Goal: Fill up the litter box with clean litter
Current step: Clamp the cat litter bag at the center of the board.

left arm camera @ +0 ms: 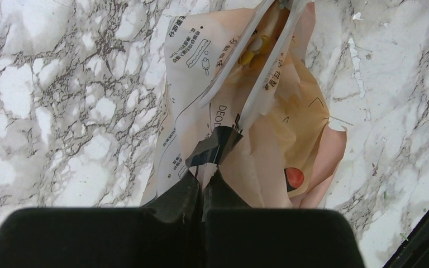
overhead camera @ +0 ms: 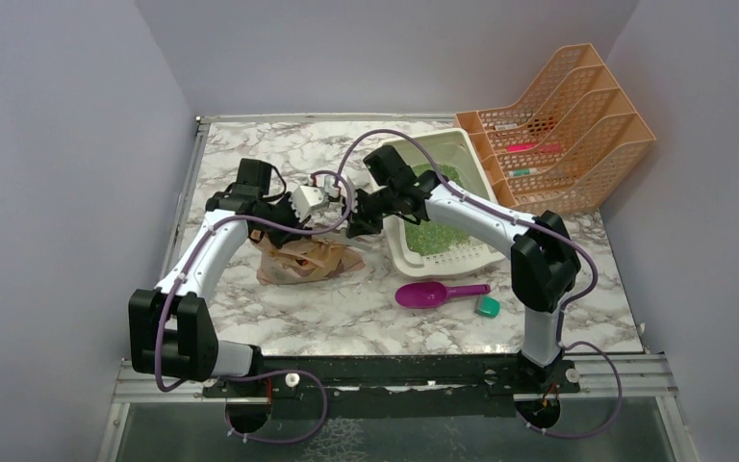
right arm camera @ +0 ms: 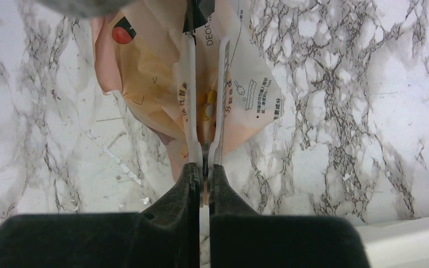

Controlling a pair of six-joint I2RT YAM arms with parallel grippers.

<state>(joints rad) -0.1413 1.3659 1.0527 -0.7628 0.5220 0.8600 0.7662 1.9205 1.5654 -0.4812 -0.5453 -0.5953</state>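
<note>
Marble table [overhead camera: 346, 322] bearing litter box [overhead camera: 443, 260], magenta scoop [overhead camera: 423, 295], orange rack [overhead camera: 577, 154], teal block [overhead camera: 487, 306]

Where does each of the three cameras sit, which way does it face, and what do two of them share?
Top: above and behind the bases, looking down on the table, litter box and litter; both arms show.
Left wrist: on the left arm, looking down past its shut left claw at the paper bag.
Right wrist: on the right arm, looking down past its shut right claw.
Both wrist views share that bag, seen from opposite ends.
</note>
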